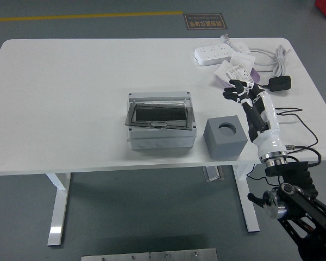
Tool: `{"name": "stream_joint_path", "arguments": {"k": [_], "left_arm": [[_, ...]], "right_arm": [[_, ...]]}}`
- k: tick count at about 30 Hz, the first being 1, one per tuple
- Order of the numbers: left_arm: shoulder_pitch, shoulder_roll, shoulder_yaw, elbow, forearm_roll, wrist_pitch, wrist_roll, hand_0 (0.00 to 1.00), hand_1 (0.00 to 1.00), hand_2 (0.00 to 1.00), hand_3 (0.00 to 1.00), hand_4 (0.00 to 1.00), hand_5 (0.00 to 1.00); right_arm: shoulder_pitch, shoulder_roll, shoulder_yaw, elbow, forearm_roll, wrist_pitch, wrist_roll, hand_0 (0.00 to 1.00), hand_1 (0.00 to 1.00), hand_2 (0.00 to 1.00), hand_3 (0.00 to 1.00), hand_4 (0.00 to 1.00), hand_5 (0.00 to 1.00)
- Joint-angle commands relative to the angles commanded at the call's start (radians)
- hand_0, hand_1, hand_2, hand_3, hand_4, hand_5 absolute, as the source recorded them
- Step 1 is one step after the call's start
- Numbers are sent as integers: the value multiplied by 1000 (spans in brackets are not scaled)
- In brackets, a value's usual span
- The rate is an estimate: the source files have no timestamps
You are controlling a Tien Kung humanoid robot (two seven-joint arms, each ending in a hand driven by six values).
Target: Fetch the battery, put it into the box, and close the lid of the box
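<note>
A grey box (160, 138) stands mid-table, its dark see-through lid (158, 115) lying down over the opening, slightly askew. To its right is a grey block (224, 138) with a round hole in its top. I see no battery anywhere. My right hand (240, 91), white with black fingers, hovers above the table's right part, behind and to the right of the block. Its fingers are relaxed and hold nothing. The forearm runs down to the table's near edge. My left arm is out of view.
A white power strip (214, 53) lies at the back right with its white cable. Paper tags (236, 69) and a black plug (280, 82) with black wires lie just behind my hand.
</note>
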Motion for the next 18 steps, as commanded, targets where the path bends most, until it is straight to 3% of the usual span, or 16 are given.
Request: {"name": "stream_joint_path", "arguments": {"k": [18], "left_arm": [[-21,4,44,0,-33,-4,-12,578,582,550,562,543,2]], "right_arm": [[33,-33,36,-31,-50,9,-42,613,508,490,543,774,551]]}}
